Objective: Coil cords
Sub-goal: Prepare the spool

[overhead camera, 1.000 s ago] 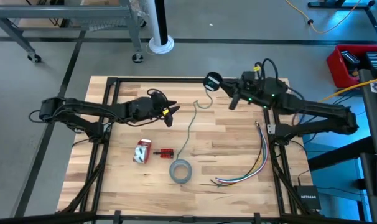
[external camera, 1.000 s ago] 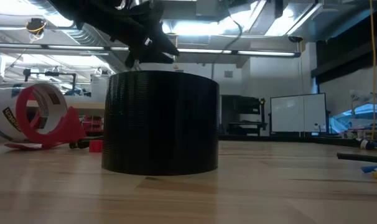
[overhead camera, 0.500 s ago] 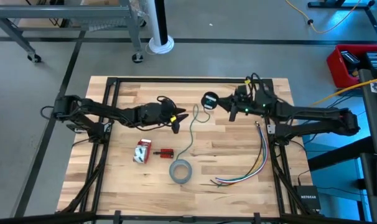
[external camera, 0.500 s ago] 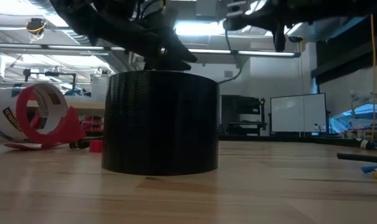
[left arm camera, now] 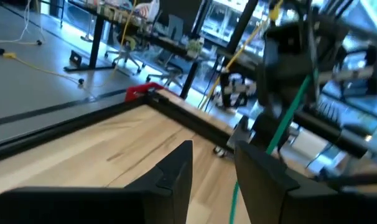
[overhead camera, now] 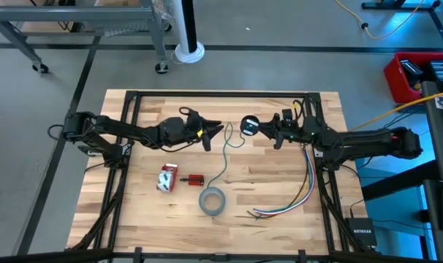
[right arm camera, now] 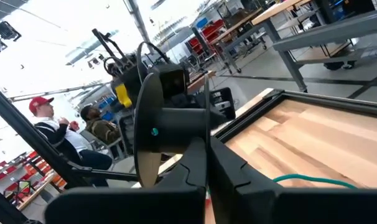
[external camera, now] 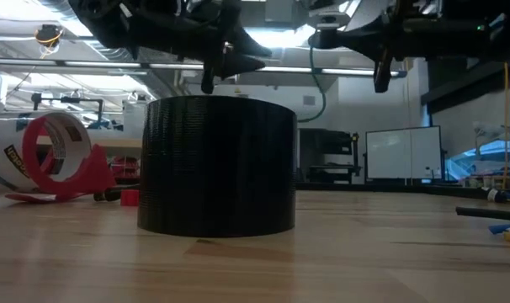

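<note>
A thin grey-green cord (overhead camera: 223, 162) lies slack on the wood, running from near the tape roll (overhead camera: 213, 201) up toward the middle of the table. Its small round dark disc (overhead camera: 248, 126) is held above the table at the tip of my right gripper (overhead camera: 259, 129), which is shut on it. My left gripper (overhead camera: 216, 132) stands open, level, just left of the cord's upper stretch. In the left wrist view the cord (left arm camera: 280, 127) runs past the far side of the fingers, my left gripper (left arm camera: 214, 163) not touching it. My right gripper holds the disc by its rim, pinched between the shut fingers. The fingers come level from the table's right. The disc (right arm camera: 148, 134) is held face up, lifted clear of the table.
A grey tape roll fills the low view as a dark cylinder (external camera: 217, 164). A red-and-white tape dispenser (overhead camera: 167, 177) and a small red part (overhead camera: 195, 179) lie at the near left. Multicoloured wires (overhead camera: 303, 186) lie at the right.
My right gripper has come down with the disc and tipped level, from the far right corner toward the table's middle. My left gripper has moved toward the table's right, closer to the cord. The cord's lower part has stayed where it was.
</note>
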Controlling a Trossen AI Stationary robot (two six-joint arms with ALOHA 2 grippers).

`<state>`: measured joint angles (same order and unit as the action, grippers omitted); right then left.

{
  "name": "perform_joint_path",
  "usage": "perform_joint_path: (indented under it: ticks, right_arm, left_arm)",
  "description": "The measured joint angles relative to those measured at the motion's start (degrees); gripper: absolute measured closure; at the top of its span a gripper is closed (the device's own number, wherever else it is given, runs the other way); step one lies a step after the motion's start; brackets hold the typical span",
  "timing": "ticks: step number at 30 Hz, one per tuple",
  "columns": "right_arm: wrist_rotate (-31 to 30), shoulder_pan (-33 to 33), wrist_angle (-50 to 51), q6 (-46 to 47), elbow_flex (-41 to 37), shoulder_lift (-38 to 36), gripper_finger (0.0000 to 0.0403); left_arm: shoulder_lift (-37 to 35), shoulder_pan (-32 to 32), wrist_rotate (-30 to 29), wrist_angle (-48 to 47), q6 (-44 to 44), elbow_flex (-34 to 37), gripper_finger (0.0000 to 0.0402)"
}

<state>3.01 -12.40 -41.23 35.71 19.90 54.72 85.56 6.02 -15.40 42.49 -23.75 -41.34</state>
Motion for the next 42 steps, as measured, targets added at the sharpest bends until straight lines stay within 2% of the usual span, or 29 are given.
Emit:
perform_joint_path:
  ticks: [7,14,17,23,30,36,42]
  right_arm:
    - [-0.3,0.0,-7.2,-1.4,0.0,5.8,0.0401]
    - [-0.1,0.0,-16.3,-1.5,0.1,11.6,0.0401]
    - [1.4,0.0,-17.0,-1.4,1.0,12.5,0.0401]
    - [8.1,0.1,-19.0,-1.2,1.9,12.9,0.0401]
    - [9.6,0.1,-19.3,0.1,1.9,12.9,0.0401]
    - [8.3,0.1,-21.0,0.1,1.9,12.9,0.0401]
    - [0.9,0.0,-22.4,0.1,1.9,12.9,0.0401]
  left_arm:
    - [0.5,-1.1,1.7,4.0,-3.4,0.0,0.0291]
    - [0.5,-1.9,1.9,4.9,0.0,-2.0,0.0291]
    - [0.5,-1.5,1.9,5.0,1.6,-2.5,0.0291]
    - [0.5,-1.0,1.7,4.3,1.4,-2.5,0.0291]
    - [0.5,-1.1,4.9,4.6,0.1,-2.5,0.0291]
    - [0.5,-1.5,8.5,3.3,0.2,-2.5,0.0291]
    - [0.5,-2.3,8.5,-1.5,4.7,-2.5,0.0291]
